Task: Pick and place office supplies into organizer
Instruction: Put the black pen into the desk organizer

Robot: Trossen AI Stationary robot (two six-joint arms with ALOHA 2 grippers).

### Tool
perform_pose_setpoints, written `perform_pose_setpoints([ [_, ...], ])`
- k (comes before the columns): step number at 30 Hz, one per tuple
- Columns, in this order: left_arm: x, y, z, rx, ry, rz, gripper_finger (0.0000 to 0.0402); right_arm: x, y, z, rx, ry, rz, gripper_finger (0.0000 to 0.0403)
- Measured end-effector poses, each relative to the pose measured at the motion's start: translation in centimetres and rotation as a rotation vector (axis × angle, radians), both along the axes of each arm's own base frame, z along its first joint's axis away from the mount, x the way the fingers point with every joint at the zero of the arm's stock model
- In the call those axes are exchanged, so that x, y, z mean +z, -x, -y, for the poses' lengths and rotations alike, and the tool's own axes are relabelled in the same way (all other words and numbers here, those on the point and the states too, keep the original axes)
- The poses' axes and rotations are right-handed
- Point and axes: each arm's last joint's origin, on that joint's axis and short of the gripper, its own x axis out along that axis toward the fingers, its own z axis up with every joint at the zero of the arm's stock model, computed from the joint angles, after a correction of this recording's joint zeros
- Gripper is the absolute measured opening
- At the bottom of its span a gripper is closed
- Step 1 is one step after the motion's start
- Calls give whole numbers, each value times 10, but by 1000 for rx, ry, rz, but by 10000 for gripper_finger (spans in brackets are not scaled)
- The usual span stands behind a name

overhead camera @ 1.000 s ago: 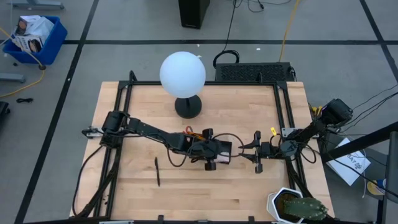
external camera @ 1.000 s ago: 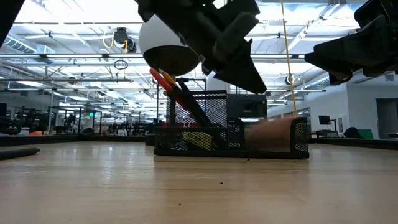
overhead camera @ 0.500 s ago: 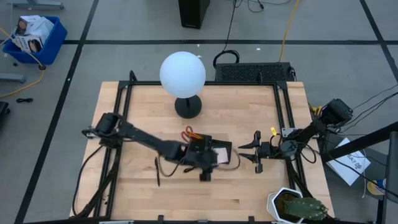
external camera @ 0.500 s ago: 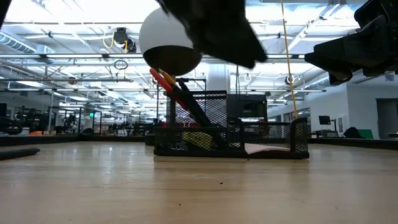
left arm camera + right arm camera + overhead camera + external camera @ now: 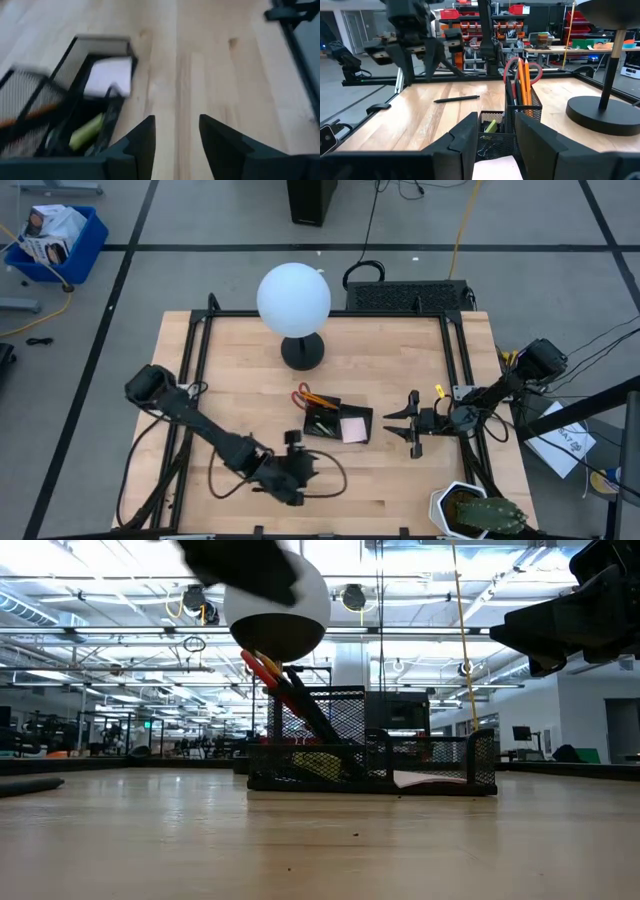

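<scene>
Organizer stocked; left gripper, empty and parted, nears the worktop pen, which might roll if nudged

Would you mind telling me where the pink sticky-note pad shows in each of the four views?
High view: sticky-note pad in the organizer, table centre.
Low view: pale edge behind the mesh, right of centre.
Left wrist view: pale square, upper left.
Right wrist view: bottom centre, between the fingers.
Shared landmark: red-handled scissors standing in the organizer.
</scene>
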Motion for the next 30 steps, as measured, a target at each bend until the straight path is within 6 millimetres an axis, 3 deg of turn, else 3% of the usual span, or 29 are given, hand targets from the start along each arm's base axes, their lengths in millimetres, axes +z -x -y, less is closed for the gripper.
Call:
perform_pose_setpoints([
  [7, -21, 52, 3, 52, 36, -51, 144, 0, 0, 0, 0, 0, 0, 128],
  [10, -25, 79, -2, 15, 4, -150, 143, 0, 0, 0, 0, 0, 0, 128],
  [19, -19, 136, -20, -110, -116, -411, 143, 0, 0, 0, 0, 0, 0, 128],
  [24, -21, 148, -25, -267, -234, -555, 143, 0, 0, 0, 0, 0, 0, 128],
  [30, -20, 143, -26, -441, -360, -530, 143, 0, 0, 0, 0, 0, 0, 128],
])
